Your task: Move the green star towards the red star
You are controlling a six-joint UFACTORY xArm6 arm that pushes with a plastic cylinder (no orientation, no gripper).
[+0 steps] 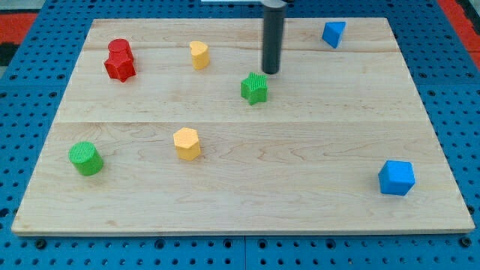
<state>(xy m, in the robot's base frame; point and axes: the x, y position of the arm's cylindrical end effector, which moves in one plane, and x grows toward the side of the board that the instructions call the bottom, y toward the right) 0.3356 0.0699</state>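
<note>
Blocks lie scattered over a pale wooden board [247,187] set on a blue pegboard [22,127], seen here from the view's left to its right. Green cylinder [85,158] stands near the board's left edge, toward the view's bottom. Above it, near the top left corner, the red star [120,67] sits touching a red cylinder [118,49] just behind it. Further right come two yellow blocks: a heart [199,55] near the top, and a hexagon [187,143] below the board's middle, well apart from each other. The green star [254,88] rests upright a little right of centre in the upper half, well apart from the red star and with the heart lying between them, higher up. My tip [270,72] stands just beside the green star, at its upper right; whether rod and block touch I cannot tell. I carry no jaws, only the straight dark rod, and it grips nothing. At the right, a blue triangular block [334,33] sits near the top edge, and a blue cube [396,178] lies near the bottom right corner.
</note>
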